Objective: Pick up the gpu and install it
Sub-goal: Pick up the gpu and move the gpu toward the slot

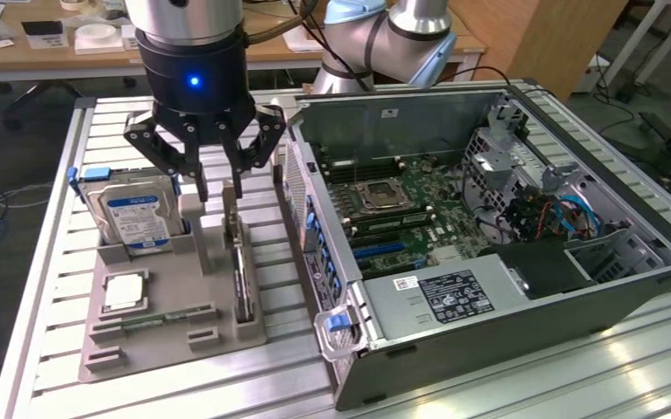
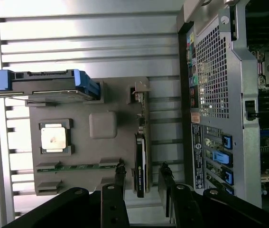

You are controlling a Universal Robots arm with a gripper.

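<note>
The gpu stands on edge in a slot of the grey holder on the table, left of the open computer case in the exterior view. It is a thin dark card with a black cooler and a green board edge. My gripper hangs open just above the card. In the wrist view the gripper straddles the gpu, one black finger on each side, with a gap to the card on both sides. Nothing is held. Inside the case the motherboard lies exposed.
The holder also carries a silver hard drive with a blue-white label, a square processor and a narrow green memory stick. The case's rear panel stands close beside the gpu. The table is slatted aluminium.
</note>
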